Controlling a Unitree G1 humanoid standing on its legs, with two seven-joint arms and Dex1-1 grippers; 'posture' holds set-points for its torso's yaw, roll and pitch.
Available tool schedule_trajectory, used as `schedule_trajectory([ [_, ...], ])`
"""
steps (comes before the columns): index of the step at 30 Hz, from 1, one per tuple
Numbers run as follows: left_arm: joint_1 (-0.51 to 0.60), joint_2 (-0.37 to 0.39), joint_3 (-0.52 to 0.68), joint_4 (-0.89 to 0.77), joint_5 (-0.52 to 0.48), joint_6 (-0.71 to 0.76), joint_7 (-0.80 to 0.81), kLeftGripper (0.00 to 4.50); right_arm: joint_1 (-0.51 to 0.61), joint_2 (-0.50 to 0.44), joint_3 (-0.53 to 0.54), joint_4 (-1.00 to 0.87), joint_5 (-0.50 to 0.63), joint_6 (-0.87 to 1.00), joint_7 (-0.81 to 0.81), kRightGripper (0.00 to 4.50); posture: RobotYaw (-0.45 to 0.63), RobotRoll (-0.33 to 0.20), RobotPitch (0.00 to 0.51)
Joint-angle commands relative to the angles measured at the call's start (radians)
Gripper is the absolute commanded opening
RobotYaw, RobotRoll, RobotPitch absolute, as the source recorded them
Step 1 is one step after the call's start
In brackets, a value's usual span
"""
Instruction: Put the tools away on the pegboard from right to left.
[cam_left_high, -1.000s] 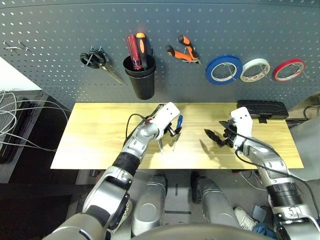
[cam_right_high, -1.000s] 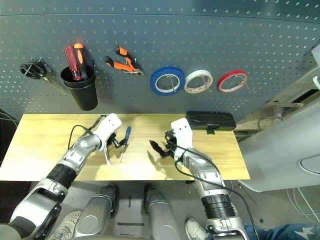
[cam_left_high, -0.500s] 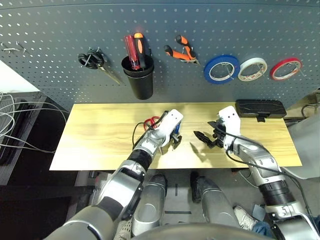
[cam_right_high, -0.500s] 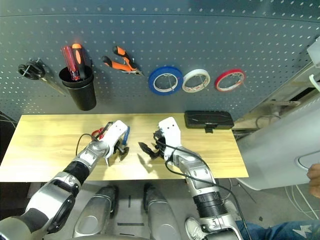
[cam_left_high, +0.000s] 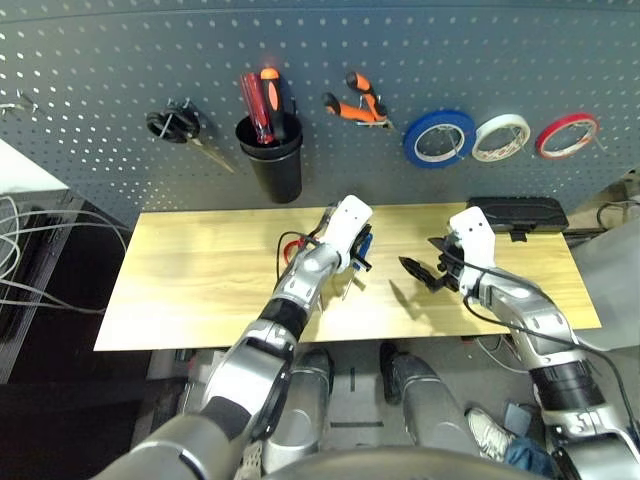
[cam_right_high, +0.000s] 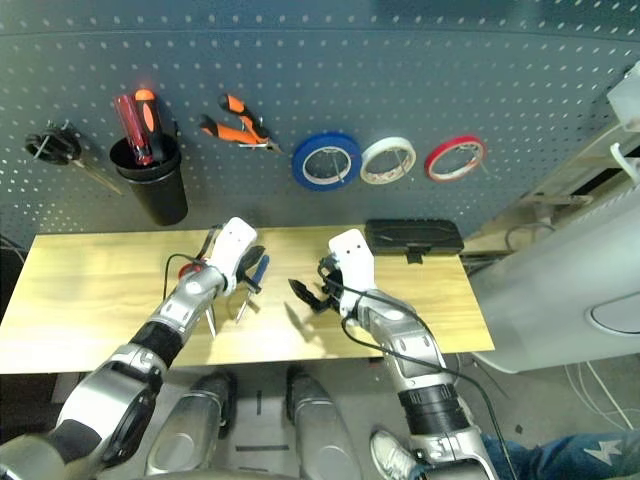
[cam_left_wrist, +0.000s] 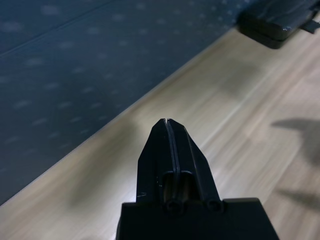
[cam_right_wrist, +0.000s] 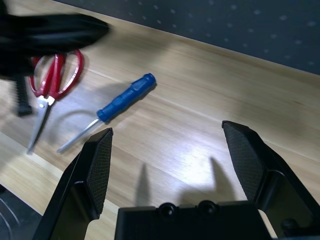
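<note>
Since 1.0 s ago, L gripper (cam_left_wrist: 168, 121) has shifted toward the pegboard (cam_left_high: 330, 40), now over the table (cam_left_high: 200, 270) above the blue-handled screwdriver (cam_right_wrist: 116, 104), fingers pressed together, holding nothing. R gripper (cam_right_wrist: 167, 145) has drifted slightly inward, fingers spread wide, empty, above the wood near table centre. Screwdriver lies flat on table, just beside red-handled scissors (cam_right_wrist: 51, 83), both under L gripper. Blue tape roll (cam_left_high: 441, 138) and orange-and-black pliers (cam_left_high: 357, 102) hang on pegboard hooks; black cup (cam_left_high: 271, 165) holds red- and orange-handled tools. Black case (cam_left_high: 516, 213) at table's rear R.
</note>
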Motion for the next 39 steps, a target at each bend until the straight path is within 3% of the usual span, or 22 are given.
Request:
schedule_trajectory([
  [1, 0.084, 0.023, 0.014, -0.114, -0.018, -0.016, -0.004, 0.02, -0.002, -0.019, -0.005, 0.012, -0.003, -0.009, 0.019, 4.50, 0.07, 0.000, 0.216],
  [5, 0.146, 0.053, -0.014, -0.193, -0.005, 0.159, -0.047, 0.02, -0.034, -0.024, -0.005, 0.062, -0.010, -0.022, 0.026, 4.50, 0.09, 0.000, 0.216],
  [9, 0.124, 0.036, -0.038, -0.231, 0.010, 0.233, -0.047, 0.02, -0.056, -0.017, 0.000, 0.091, -0.015, -0.028, 0.027, 4.50, 0.10, 0.000, 0.221],
  [10, 0.108, 0.030, -0.046, -0.236, 0.016, 0.247, -0.044, 0.20, -0.060, -0.015, 0.002, 0.098, -0.016, -0.028, 0.026, 4.50, 0.10, 0.000, 0.221],
  [13, 0.054, 0.013, -0.063, -0.242, 0.027, 0.333, -0.048, 0.90, -0.059, -0.014, 0.002, 0.110, -0.019, -0.030, 0.024, 4.50, 0.10, 0.000, 0.224],
  [22, -0.055, -0.005, -0.146, -0.064, 0.076, 0.472, -0.084, 4.00, -0.019, -0.007, 0.001, 0.091, -0.021, -0.019, 0.006, 4.50, 0.08, 0.000, 0.231],
  [24, -0.077, -0.016, -0.156, -0.010, 0.083, 0.507, -0.085, 4.47, -0.006, -0.006, 0.003, 0.080, -0.021, -0.016, 0.000, 4.50, 0.08, 0.000, 0.235],
  [37, -0.224, -0.136, -0.132, 0.379, 0.091, 0.495, -0.005, 4.47, 0.036, 0.008, 0.014, 0.033, -0.021, 0.014, -0.021, 4.50, 0.05, 0.000, 0.257],
  [39, -0.243, -0.153, -0.115, 0.432, 0.084, 0.498, 0.014, 4.08, 0.033, 0.008, 0.014, 0.037, -0.023, 0.017, -0.023, 4.50, 0.04, 0.000, 0.258],
])
